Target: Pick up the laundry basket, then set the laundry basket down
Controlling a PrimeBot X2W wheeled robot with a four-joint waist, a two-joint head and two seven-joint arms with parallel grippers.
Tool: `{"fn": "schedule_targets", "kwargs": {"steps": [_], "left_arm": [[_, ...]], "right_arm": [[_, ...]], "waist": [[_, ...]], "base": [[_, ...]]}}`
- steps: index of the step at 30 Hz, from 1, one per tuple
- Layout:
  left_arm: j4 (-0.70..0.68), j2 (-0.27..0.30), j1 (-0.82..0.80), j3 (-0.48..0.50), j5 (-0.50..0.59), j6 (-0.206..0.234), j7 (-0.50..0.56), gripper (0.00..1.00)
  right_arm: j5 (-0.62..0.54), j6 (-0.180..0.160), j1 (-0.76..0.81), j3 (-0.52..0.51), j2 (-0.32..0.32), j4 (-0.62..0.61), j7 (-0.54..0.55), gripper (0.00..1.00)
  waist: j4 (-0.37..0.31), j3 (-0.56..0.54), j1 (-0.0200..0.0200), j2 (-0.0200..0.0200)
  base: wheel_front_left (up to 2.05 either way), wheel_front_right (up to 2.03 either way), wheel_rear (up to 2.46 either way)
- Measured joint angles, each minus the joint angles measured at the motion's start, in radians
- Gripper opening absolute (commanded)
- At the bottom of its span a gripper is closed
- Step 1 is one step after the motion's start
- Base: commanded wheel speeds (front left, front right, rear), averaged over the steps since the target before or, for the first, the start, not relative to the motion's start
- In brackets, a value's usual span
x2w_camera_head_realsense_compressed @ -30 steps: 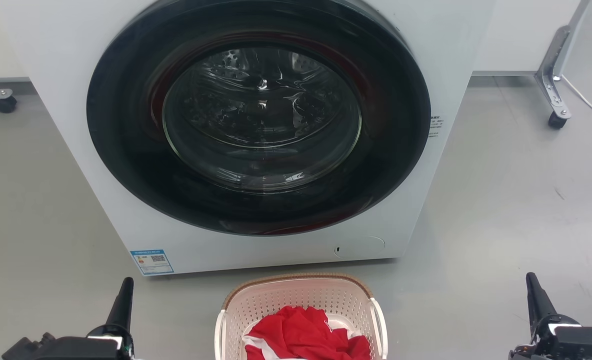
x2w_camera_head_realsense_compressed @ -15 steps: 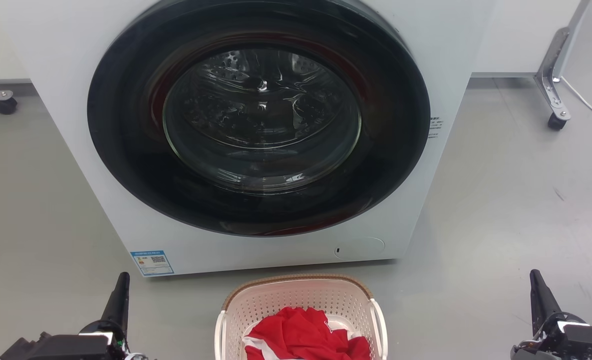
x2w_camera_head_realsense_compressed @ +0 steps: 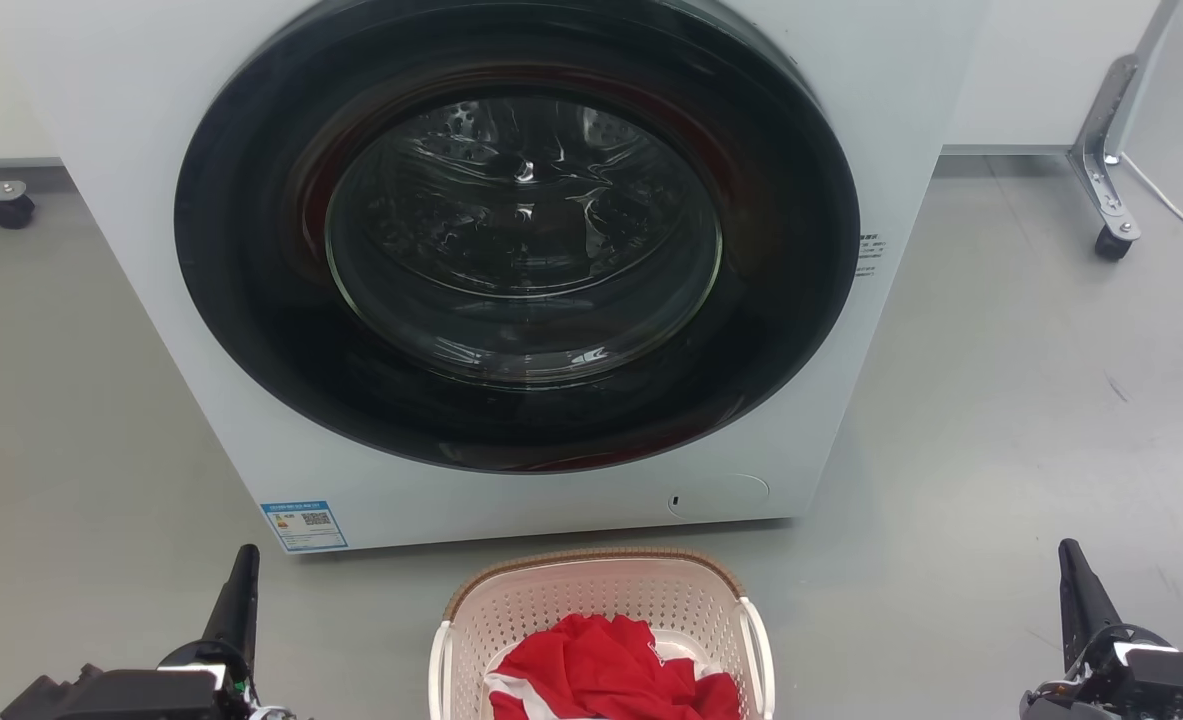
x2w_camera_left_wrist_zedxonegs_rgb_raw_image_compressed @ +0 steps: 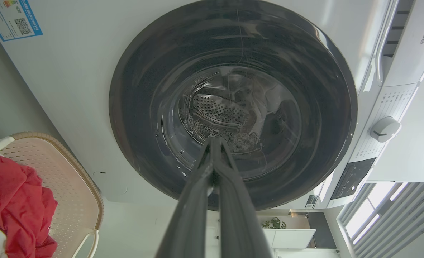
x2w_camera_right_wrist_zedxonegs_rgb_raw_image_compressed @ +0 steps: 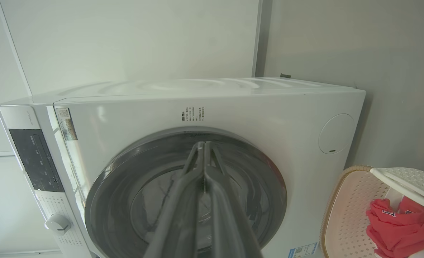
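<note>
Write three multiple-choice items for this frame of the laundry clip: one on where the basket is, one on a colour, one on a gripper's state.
1. Where does the laundry basket stand?
A. Inside the drum
B. On the floor in front of the washing machine
C. On top of the machine

2. What colour is most of the cloth in the basket?
A. Blue
B. Green
C. Red

3. How do the fingers of the left gripper stand?
A. Pressed together, holding nothing
B. Clamped on a basket handle
C. Spread wide

Answers:
1 B: the head view shows it on the grey floor just before the machine.
2 C: red fabric shows in the basket in all three views.
3 A: the left wrist view shows the two fingers meeting at the tips with nothing between.
</note>
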Motion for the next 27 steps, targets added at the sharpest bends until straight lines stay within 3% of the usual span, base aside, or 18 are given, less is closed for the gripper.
{"fn": "schedule_targets", "kwargs": {"steps": [27], "left_arm": [[0.001, 0.000, 0.000, 0.000, 0.000, 0.000, 0.000, 0.00]], "right_arm": [[0.001, 0.000, 0.000, 0.000, 0.000, 0.000, 0.000, 0.00]], "waist": [[0.000, 0.000, 0.0000, 0.0000]], "base": [[0.00, 0.00, 0.00]]}}
